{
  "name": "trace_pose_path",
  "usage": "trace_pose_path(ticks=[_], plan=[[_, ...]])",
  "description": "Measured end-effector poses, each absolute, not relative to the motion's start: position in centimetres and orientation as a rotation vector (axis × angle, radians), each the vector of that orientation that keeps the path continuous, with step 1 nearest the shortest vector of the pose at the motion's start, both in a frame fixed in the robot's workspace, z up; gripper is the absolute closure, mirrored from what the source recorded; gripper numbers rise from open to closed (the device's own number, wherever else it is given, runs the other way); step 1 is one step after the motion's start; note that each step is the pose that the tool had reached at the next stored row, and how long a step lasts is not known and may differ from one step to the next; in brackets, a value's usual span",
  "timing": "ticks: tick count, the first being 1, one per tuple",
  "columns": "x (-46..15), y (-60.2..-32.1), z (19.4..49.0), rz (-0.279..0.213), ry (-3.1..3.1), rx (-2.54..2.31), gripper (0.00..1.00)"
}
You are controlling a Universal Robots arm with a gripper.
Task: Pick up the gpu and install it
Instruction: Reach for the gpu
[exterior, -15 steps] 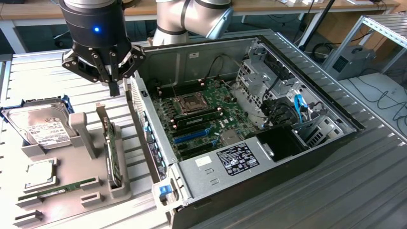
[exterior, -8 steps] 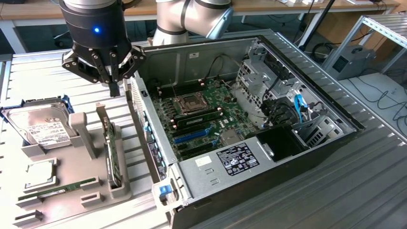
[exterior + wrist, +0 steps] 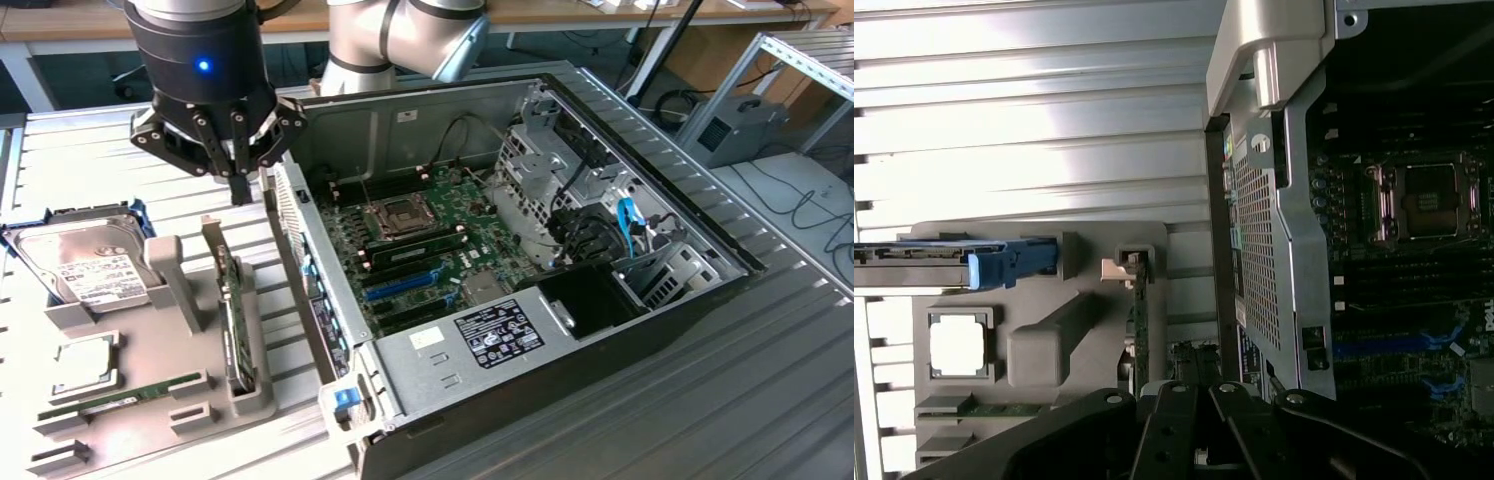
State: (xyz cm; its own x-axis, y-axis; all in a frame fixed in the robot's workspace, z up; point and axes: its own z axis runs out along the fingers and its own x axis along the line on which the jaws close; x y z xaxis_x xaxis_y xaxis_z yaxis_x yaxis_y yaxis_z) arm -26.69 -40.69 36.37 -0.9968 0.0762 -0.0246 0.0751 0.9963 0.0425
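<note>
The gpu (image 3: 236, 330) stands on its edge in a slot of the grey holder (image 3: 147, 420), just off the open computer case's (image 3: 534, 250) side on the exterior view's left. Its green board and metal end bracket show edge-on in the wrist view (image 3: 1141, 320). My gripper (image 3: 238, 188) hangs shut a little above the card's far end, close to the case's rear corner, with nothing between its fingers. The black finger linkage (image 3: 1199, 440) sits over the card's line in the wrist view.
A hard drive (image 3: 87, 265) in a blue caddy (image 3: 1004, 265), a square processor (image 3: 83, 365) and a memory stick (image 3: 120, 395) also rest in the holder. Inside the case lie the motherboard (image 3: 1414, 200) and its blue card slots (image 3: 400, 285). The case wall (image 3: 1284, 200) stands close beside the gripper.
</note>
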Motion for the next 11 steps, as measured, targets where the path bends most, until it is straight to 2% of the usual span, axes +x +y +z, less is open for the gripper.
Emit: trace_pose_path(ticks=[11], plan=[[-26.72, -41.39, 36.32, 0.065, 3.112, 0.118, 0.89]])
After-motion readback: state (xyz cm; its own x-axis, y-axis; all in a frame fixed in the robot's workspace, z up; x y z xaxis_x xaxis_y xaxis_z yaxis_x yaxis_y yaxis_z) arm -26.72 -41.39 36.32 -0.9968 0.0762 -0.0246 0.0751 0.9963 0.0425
